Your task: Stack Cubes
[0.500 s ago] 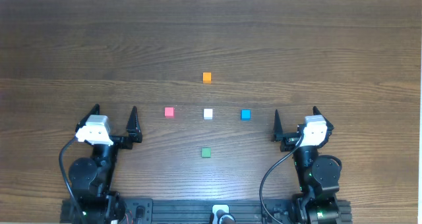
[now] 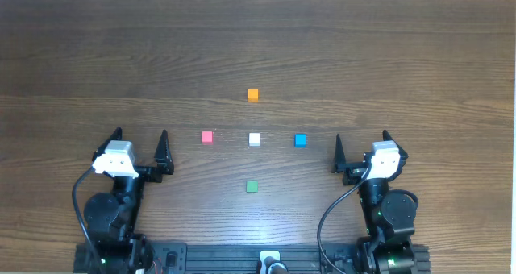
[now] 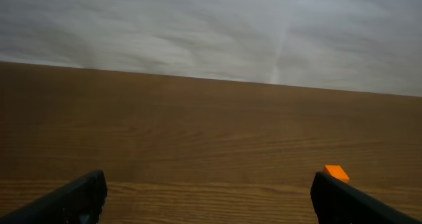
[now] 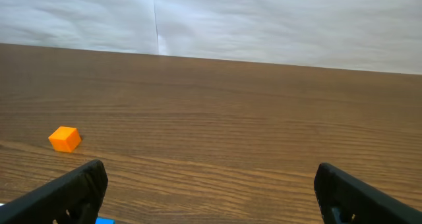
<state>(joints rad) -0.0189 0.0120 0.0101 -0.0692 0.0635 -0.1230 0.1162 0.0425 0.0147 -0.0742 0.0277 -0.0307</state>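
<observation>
Five small cubes lie on the wooden table in the top view: an orange cube point(image 2: 253, 94) farthest back, then a pink cube point(image 2: 207, 136), a white cube point(image 2: 255, 139) and a blue cube point(image 2: 301, 139) in a row, and a green cube point(image 2: 251, 187) nearest the arms. My left gripper point(image 2: 140, 142) stands open to the left of the pink cube, holding nothing. My right gripper point(image 2: 360, 145) stands open to the right of the blue cube, also holding nothing. The orange cube point(image 3: 336, 173) appears beyond the left fingers point(image 3: 79, 196), and the orange cube point(image 4: 64, 138) appears beyond the right fingers point(image 4: 361, 196).
The wooden table point(image 2: 258, 40) stretches wide behind and beside the cubes. A pale wall point(image 4: 264, 20) rises past the table's far edge. Both arm bases point(image 2: 258, 254) sit along the near edge.
</observation>
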